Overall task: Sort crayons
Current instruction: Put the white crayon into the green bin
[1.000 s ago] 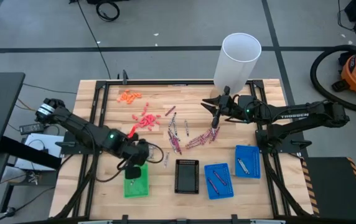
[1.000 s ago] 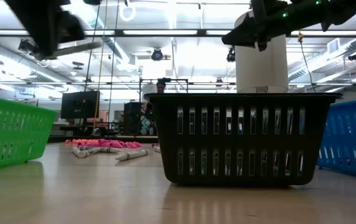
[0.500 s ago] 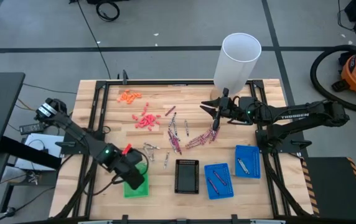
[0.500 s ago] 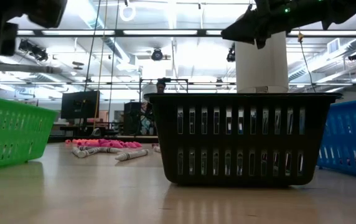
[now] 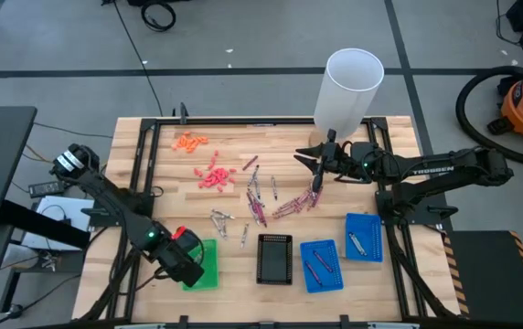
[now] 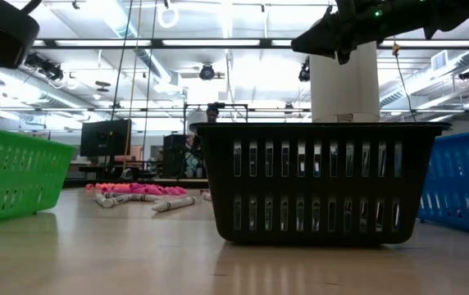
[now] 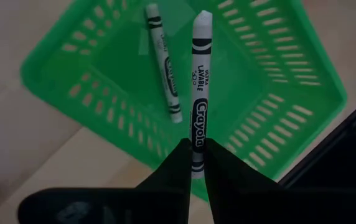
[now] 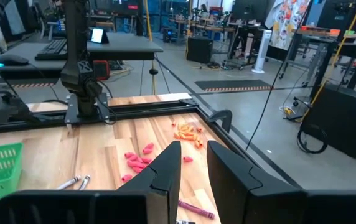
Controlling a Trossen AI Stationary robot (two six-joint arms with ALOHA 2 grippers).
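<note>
Green basket [image 7: 103,81] sits right below the left gripper [image 7: 196,163], whose fingers pinch a white crayon [image 7: 198,87] by its tail, so a tilted release could bounce it off the rim onto the table.

The wooden table [image 5: 165,183] carries scattered crayons [image 5: 263,201] at its centre. Nearer the front edge than the crayons stand a green tray [image 5: 208,270], a black tray [image 5: 274,259] and two blue trays [image 5: 322,266]. Behind the crayons stands a white cylinder [image 5: 348,91].
</note>
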